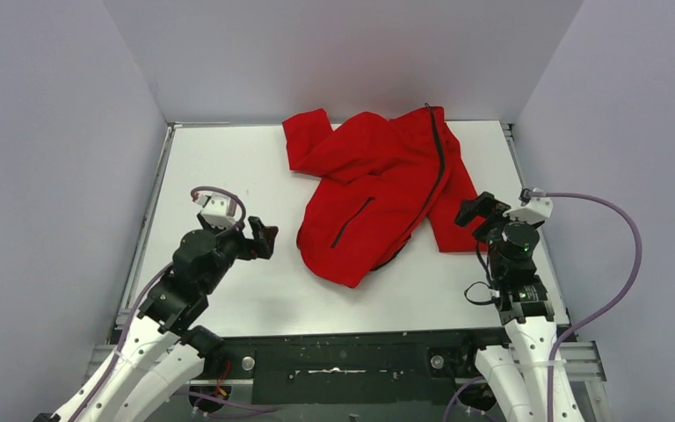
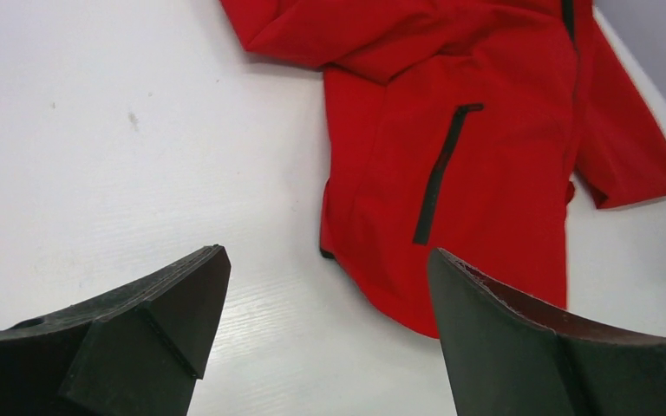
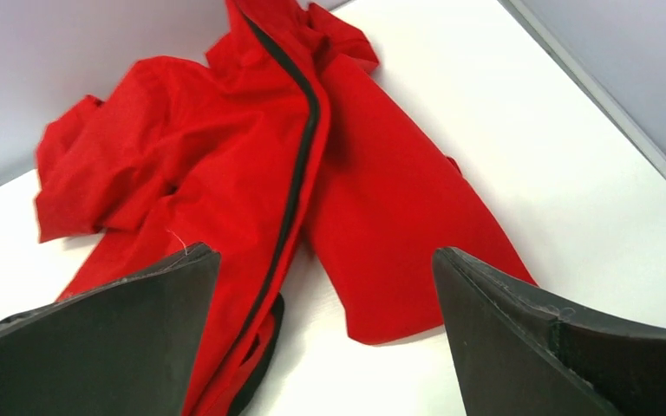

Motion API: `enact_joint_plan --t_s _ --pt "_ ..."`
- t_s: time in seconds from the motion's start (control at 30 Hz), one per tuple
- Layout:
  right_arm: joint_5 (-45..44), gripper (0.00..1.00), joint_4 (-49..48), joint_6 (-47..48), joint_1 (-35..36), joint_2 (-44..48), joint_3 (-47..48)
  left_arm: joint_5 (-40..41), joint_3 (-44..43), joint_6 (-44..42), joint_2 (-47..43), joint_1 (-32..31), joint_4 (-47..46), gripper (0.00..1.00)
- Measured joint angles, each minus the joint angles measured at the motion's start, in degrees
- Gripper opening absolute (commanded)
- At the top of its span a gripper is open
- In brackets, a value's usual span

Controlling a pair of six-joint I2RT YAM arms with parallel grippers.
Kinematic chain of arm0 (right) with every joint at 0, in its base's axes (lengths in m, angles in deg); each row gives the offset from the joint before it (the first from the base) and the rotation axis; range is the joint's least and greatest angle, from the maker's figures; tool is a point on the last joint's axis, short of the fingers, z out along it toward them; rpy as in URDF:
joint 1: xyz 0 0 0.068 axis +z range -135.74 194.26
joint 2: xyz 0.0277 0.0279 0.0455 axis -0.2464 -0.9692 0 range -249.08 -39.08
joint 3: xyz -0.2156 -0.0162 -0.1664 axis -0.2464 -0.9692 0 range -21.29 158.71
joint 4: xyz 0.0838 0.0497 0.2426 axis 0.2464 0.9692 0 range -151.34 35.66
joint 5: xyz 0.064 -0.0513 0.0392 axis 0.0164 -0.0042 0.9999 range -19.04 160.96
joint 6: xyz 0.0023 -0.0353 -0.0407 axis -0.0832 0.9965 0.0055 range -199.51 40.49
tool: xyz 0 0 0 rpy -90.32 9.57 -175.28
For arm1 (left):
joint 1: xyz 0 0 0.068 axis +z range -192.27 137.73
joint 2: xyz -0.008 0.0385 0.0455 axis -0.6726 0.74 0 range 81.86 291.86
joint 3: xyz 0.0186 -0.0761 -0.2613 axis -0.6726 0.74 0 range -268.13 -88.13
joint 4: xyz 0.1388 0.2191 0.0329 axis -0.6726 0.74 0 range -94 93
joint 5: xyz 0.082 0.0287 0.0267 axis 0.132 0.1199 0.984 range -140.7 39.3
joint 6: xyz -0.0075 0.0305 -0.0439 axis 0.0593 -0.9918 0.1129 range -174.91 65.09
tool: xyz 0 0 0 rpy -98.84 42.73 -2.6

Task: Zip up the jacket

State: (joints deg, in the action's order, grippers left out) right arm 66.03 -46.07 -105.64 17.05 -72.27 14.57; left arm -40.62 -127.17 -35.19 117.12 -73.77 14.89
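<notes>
The red jacket (image 1: 378, 189) lies crumpled on the white table, toward the back and middle. Its dark front zipper (image 1: 439, 158) runs down the right part, and a dark slanted pocket zip (image 1: 352, 221) shows on the front. Dark lining peeks out at the hem. My left gripper (image 1: 262, 239) is open and empty, to the left of the hem; in its wrist view the jacket (image 2: 486, 147) lies ahead of the gripper (image 2: 329, 286). My right gripper (image 1: 476, 211) is open and empty beside the right sleeve; its wrist view shows the zipper (image 3: 299, 165) ahead of the gripper (image 3: 325, 277).
The white table (image 1: 228, 176) is walled by grey panels at the left, back and right. A raised metal rim (image 1: 154, 202) runs along its left and right edges. Purple cables loop from both wrists.
</notes>
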Motion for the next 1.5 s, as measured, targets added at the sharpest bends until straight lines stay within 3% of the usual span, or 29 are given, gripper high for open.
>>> enact_joint_plan --t_s 0.17,0.37,0.53,0.73,0.83,1.17,1.37,1.5 --pt "-2.2 1.0 -8.0 0.6 0.0 -0.1 -9.2 6.9 10.1 -1.5 -1.8 0.3 -5.7 0.85" --pt "-7.9 1.0 -22.3 5.1 0.3 -4.0 -21.6 12.3 14.1 -3.7 4.9 3.3 -10.7 0.85" --pt "-14.6 1.0 -39.0 11.1 0.3 -15.8 -26.5 13.9 14.6 -4.7 12.4 7.3 -17.9 0.86" --pt "-19.7 1.0 -56.1 16.7 0.1 -34.2 -26.7 16.4 16.5 -9.0 22.9 11.6 -34.2 0.86" --pt "-19.8 1.0 -63.2 19.7 -0.1 -40.7 -26.7 16.3 17.6 -11.6 29.6 13.2 -42.0 0.87" --pt "-18.6 1.0 -81.7 27.0 -0.8 -50.2 -27.1 12.3 21.1 -20.0 51.4 20.8 -65.4 0.91" --pt "-15.8 1.0 -88.0 25.7 -5.6 -54.1 -28.9 5.7 24.1 -17.7 55.4 29.5 -78.0 0.97" --pt "-13.9 1.0 -87.5 25.1 -7.0 -54.8 -28.3 3.0 25.3 -16.0 56.8 30.6 -80.7 0.97"
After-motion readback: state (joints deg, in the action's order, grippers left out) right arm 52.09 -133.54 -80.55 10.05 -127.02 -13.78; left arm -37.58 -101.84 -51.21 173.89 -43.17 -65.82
